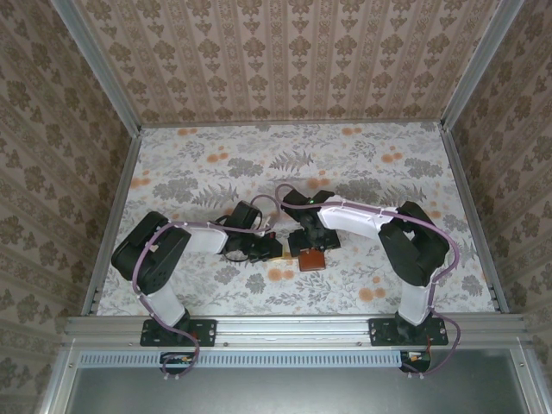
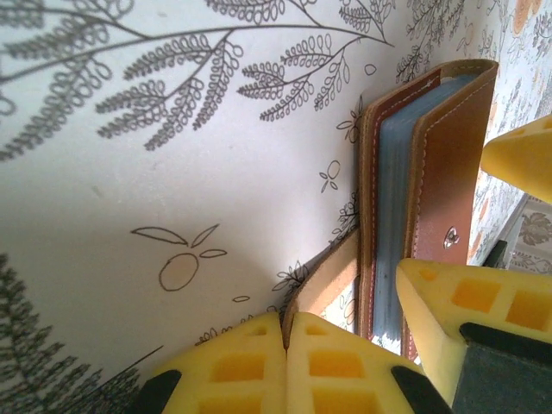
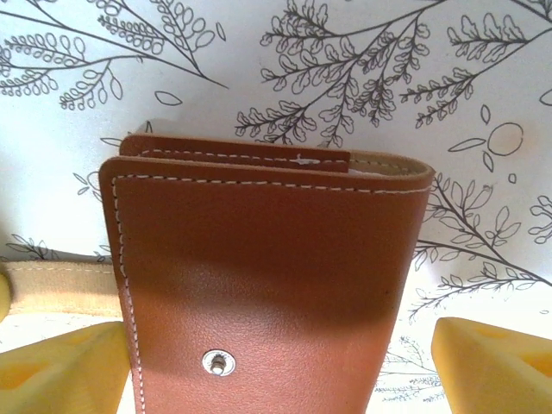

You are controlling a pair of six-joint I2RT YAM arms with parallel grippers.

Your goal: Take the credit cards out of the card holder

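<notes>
Two hands meet over one small brown card holder (image 3: 259, 259) at the middle of the flowered worktop (image 2: 172, 172). My left hand (image 2: 285, 323) is clenched, its yellow fingers pressed together on what looks to be the holder's tan closing strap (image 2: 328, 285). The strap runs out sideways, clear of the metal snap stud (image 3: 220, 363) on the cover. By my reckoning that hold pins the holder in place and holds the fastening out of the way. My right hand (image 3: 276, 332) is released, its fingers spread wide to either side of the brown cover, one just at the stitched edge and the other standing apart from it. I judge it is placed there to take the cover and fold it back. Between the two leather covers a stack of pale grey-blue panels (image 2: 397, 190) shows edge-on. The credit cards presumably sit among them, but I cannot tell them from the panels. The holder is unfastened but folded rather than laid open, so the taking-out looks not yet begun.
</notes>
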